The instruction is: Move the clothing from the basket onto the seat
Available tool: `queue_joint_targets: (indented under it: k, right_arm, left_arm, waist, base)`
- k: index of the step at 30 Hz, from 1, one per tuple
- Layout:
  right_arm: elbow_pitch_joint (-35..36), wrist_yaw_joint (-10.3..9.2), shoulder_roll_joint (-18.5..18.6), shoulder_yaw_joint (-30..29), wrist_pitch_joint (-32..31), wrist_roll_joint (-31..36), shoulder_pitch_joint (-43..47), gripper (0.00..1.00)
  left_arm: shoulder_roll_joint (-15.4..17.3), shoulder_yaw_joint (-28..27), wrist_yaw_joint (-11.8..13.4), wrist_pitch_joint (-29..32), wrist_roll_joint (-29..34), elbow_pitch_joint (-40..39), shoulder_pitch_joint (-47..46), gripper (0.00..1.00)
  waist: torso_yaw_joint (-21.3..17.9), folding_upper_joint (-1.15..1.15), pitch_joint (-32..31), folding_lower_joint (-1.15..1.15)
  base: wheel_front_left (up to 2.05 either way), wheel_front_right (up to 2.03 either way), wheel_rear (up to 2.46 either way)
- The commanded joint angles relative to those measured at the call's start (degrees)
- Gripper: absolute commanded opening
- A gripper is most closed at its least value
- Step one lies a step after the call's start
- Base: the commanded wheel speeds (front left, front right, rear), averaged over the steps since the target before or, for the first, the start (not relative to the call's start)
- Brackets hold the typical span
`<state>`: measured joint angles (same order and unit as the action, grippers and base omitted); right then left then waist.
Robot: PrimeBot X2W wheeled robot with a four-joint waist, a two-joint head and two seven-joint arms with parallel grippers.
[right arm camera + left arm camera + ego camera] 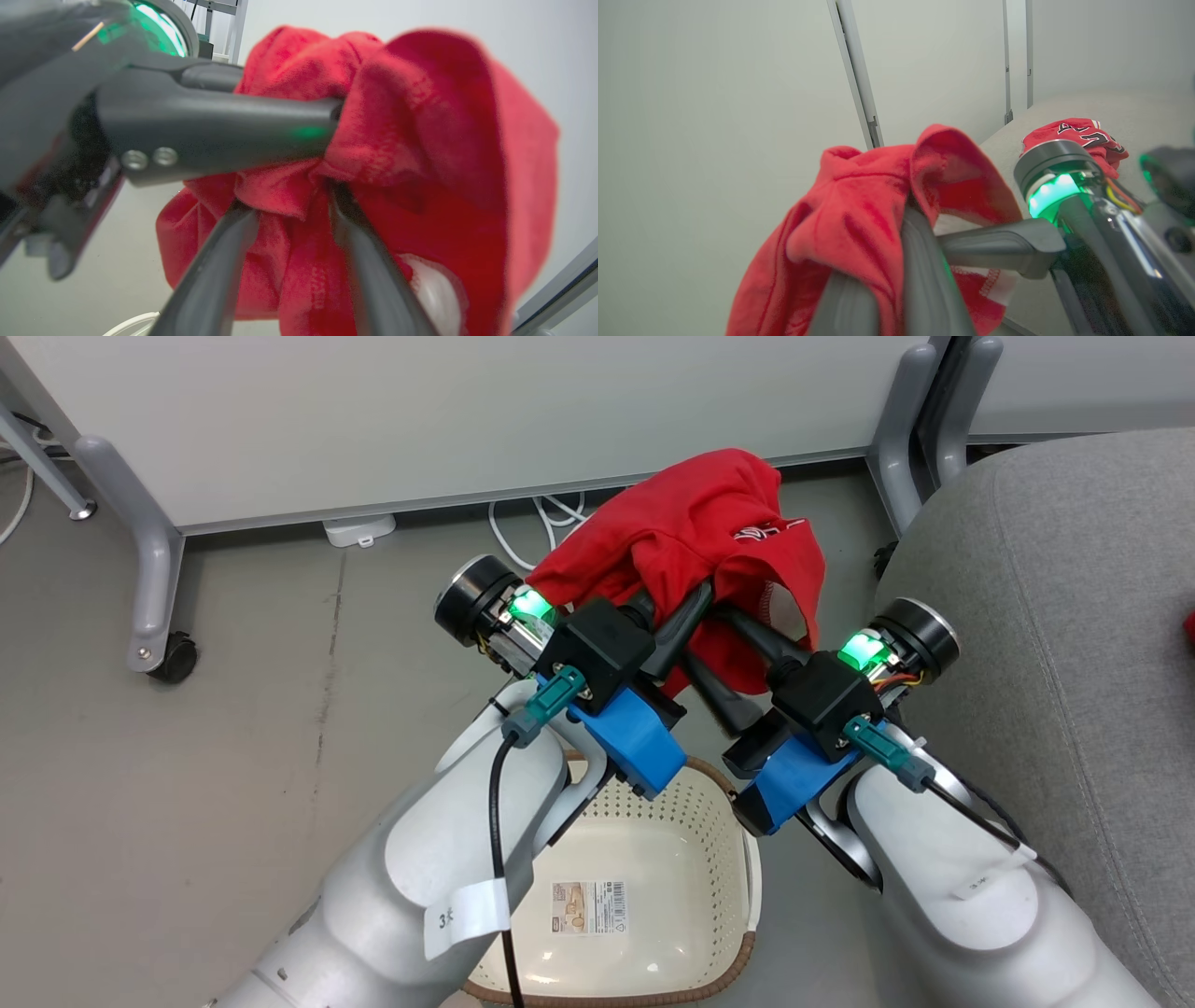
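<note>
A grey floor (233, 728) spreads across the head view, with a white panel (467, 411) on grey wheeled legs along its far edge. A large grey seat (1074, 616) with rounded edges takes up the right side. An oval cream basket (714, 807) with a brown rim stands on the floor, just beside the seat's left edge and under the robot's forearms. A printed label (588, 907) lies on its bare bottom.

Above the floor, beyond the basket's far end, a piece of bright red clothing (691, 532) hangs bunched in the air, draped over both tools. The left tool (887, 261) has its two dark fingers close together, pinching a fold of the fabric. The right tool (285, 205) meets it from the other side, crossing the left one. Its fingers are well parted and closing, with a wad of the same cloth between them, not yet gripped.

In the left wrist view, a red jersey (1073, 135) with black, white-outlined lettering lies crumpled on the seat, well apart from the held piece.
</note>
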<state>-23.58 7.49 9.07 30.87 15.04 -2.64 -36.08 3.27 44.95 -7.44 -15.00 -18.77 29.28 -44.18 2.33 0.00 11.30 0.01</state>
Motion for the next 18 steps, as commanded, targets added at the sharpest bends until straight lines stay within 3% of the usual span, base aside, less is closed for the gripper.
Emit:
queue_joint_targets:
  k: [1,17,18]
  right_arm:
    - [-0.3,0.01,-0.3,-0.2,0.2,-0.3,-0.7,0.00]
    - [-0.1,0.01,0.0,0.5,0.2,-1.4,0.3,0.00]
    - [-0.1,0.01,0.1,0.5,0.2,-1.5,0.4,0.00]
  left_arm:
    - [-0.1,-0.1,-0.1,-0.3,-0.2,-0.1,-0.8,0.00]
    - [-0.3,-0.9,-0.1,-0.3,0.4,0.3,-0.4,0.00]
    - [-0.3,-1.0,-0.1,-0.3,0.4,0.3,-0.4,0.04]
  waist:
    - [0.0,0.00,0.0,-0.01]
    - [-0.3,0.00,-0.2,-0.01]
    - [-0.3,0.00,-0.2,-0.01]
  base:
    - [0.00,0.00,0.00]
    - [0.00,0.00,0.00]
    - [0.00,0.00,0.00]
